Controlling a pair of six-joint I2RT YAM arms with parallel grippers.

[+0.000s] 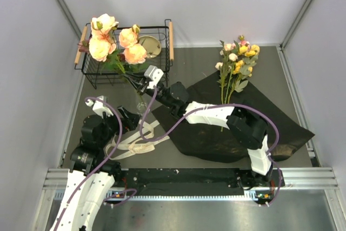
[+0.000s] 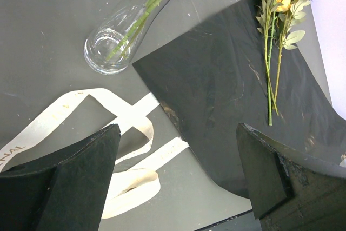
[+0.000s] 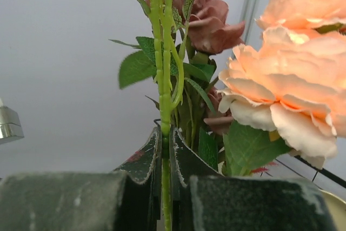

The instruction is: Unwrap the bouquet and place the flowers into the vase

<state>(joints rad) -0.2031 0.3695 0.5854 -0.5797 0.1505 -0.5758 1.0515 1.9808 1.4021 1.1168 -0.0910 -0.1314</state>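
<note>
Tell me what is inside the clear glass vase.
Inside the narrow clear glass vase, green flower stems slant down to near its base. Nothing else shows; water cannot be judged.

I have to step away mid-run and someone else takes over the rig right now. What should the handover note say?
Left gripper: open, holding nothing, above the ribbon and the black paper.
Right gripper: shut on the green stems of the peach roses, which run down into the vase.
Done: the bouquet is unwrapped; ribbon and paper lie loose on the table.
Still to do: let go of the roses once they sit in the vase, then move the small sprigs, lying on the paper's far edge, into the vase too.
</note>
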